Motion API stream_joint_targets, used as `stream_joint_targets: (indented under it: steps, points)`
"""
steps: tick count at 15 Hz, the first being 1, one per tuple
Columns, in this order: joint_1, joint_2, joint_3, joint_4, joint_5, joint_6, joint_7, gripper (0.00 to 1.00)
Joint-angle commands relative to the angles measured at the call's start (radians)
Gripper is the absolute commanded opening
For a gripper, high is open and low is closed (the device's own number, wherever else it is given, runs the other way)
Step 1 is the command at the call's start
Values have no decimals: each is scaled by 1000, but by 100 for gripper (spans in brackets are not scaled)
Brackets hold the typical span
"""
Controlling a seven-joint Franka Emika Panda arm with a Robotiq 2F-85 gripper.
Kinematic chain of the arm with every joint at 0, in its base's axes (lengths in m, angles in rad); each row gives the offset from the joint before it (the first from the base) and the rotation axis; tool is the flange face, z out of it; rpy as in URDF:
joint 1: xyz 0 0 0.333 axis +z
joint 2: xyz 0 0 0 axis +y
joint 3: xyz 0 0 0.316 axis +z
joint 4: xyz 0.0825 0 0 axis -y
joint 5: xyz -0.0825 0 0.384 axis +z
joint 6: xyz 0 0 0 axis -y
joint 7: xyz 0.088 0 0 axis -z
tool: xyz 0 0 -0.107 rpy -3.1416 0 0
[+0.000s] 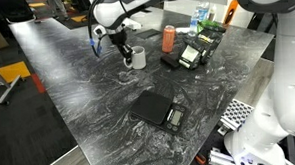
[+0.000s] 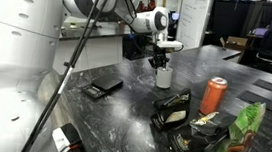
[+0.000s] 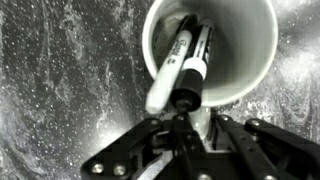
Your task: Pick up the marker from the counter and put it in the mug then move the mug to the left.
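Counter (image 1: 88,85) first: you have one dark, pale-veined slab carrying everything. One arm reaches over it, and its gripper (image 1: 121,44) is closed on the handle of the one white mug (image 1: 137,59). One flat black scale (image 1: 157,110) lies well apart from the mug, and one red-orange can (image 1: 169,38) stands near the mug. In the wrist view the mug holds two pens. One is the marker (image 3: 172,75), pale-barrelled, leaning on the rim with its pale end toward the claw, and the other is a black pen (image 3: 203,55) beside it. The claw crowds the black pen's dark end, but it grips the mug's handle.
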Motion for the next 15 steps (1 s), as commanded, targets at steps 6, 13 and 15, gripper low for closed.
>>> stream_joint_targets:
  steps: [6,13,15]
  points:
    - [10,-31,61,-57,72,36,30,4]
    - [18,-90,61,-116,70,52,134,4]
    - [25,-117,61,-147,62,63,176,4]
